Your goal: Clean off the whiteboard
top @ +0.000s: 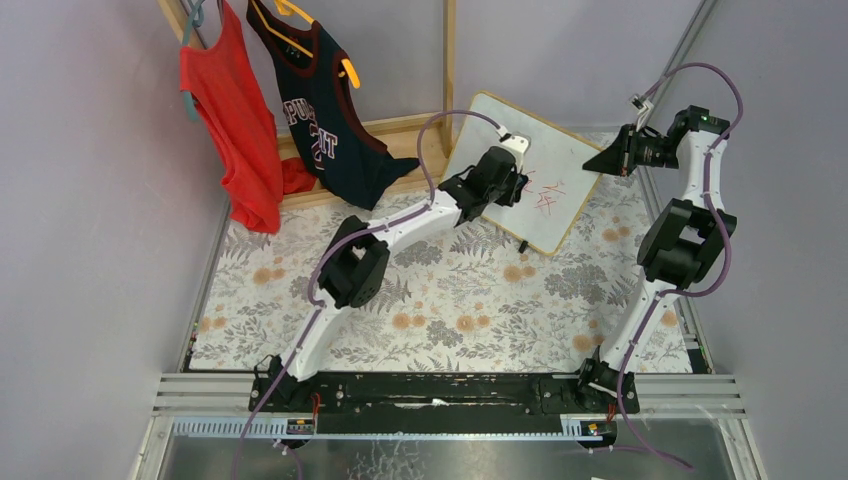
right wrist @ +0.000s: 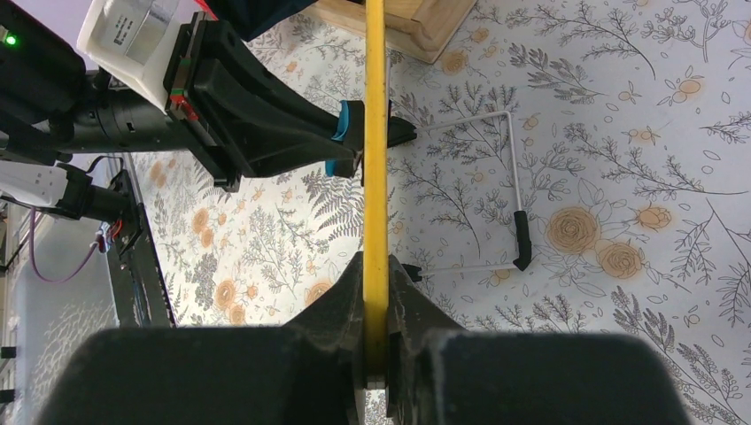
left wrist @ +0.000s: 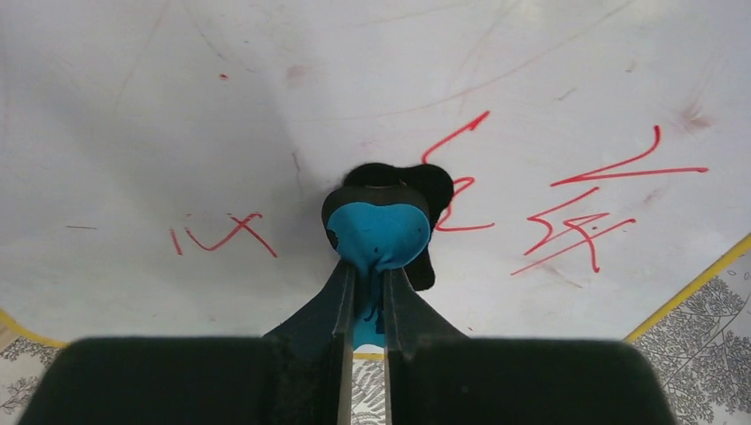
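The whiteboard (top: 560, 160) stands tilted at the back of the table, with red marker scribbles (top: 548, 197) on it. In the left wrist view the white surface (left wrist: 266, 106) fills the frame, with red marks (left wrist: 584, 221) on the right and a small one (left wrist: 226, 235) on the left. My left gripper (left wrist: 370, 266) is shut on the blue eraser (left wrist: 381, 232), whose black felt presses on the board. My right gripper (right wrist: 376, 283) is shut on the board's yellow-looking frame edge (right wrist: 375, 133), seen edge-on, and holds it upright; it grips the right edge in the top view (top: 612, 158).
A floral cloth (top: 450, 300) covers the table. A red shirt (top: 235, 130) and a dark jersey (top: 325, 110) hang on a wooden rack at the back left. The board's wire stand (right wrist: 514, 204) rests on the cloth behind it.
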Controlling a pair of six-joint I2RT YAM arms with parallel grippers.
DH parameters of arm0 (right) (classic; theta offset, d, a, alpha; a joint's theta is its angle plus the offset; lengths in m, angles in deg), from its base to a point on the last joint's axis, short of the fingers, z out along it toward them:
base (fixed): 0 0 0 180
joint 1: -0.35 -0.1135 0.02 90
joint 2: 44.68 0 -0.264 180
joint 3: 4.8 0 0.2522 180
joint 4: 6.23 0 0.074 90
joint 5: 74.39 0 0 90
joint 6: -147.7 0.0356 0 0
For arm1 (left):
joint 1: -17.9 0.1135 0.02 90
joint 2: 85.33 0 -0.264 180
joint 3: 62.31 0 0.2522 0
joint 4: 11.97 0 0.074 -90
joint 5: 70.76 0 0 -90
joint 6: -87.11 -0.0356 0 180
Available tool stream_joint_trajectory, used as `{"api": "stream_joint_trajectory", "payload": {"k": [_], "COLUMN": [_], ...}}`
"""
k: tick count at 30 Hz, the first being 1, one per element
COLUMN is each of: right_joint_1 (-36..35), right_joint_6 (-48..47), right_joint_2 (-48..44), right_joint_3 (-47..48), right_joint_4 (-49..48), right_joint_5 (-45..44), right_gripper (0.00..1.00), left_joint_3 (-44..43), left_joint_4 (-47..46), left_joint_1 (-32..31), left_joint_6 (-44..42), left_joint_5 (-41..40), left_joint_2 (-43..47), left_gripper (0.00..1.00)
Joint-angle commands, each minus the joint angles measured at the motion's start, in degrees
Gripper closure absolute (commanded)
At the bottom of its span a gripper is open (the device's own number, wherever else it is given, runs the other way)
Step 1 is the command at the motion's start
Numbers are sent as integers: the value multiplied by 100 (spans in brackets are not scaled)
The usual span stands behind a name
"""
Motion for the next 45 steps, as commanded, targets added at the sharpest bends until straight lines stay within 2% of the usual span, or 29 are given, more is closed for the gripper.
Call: {"api": "stream_joint_trajectory", "payload": {"k": [1,6,11,15,23,30,35,45], "right_joint_1": [-237,-239,-240,-240,-238,-240,-240,-237], "right_joint_6": [-475,-478,-480,-480,-481,-489,-501,-507], "right_joint_2": [-19,7,25,33,8,3,-8,42], "right_joint_3": [-27,-16,11,7,5,5,-16,2], "right_joint_4": [261,257,267,270,278,287,296,287], "right_joint_5": [-476,-467,-467,-465,-476,-467,-467,-467], "right_gripper": [100,100,100,100,100,100,100,100], "left_joint_3": [118,612,739,654,59,-113,39,863], "left_joint_4": [-195,-304,-293,-295,-145,-145,-98,-279], "left_joint_1": [414,994,1239,1174,535,194,305,1048], "left_joint_6": [86,77,-69,7,85,175,40,-52], "left_joint_5": [97,125,33,189,191,225,83,73], "left_joint_2": [70,347,431,365,-41,-167,-154,264], "left_gripper": [100,100,100,100,100,100,100,100]}}
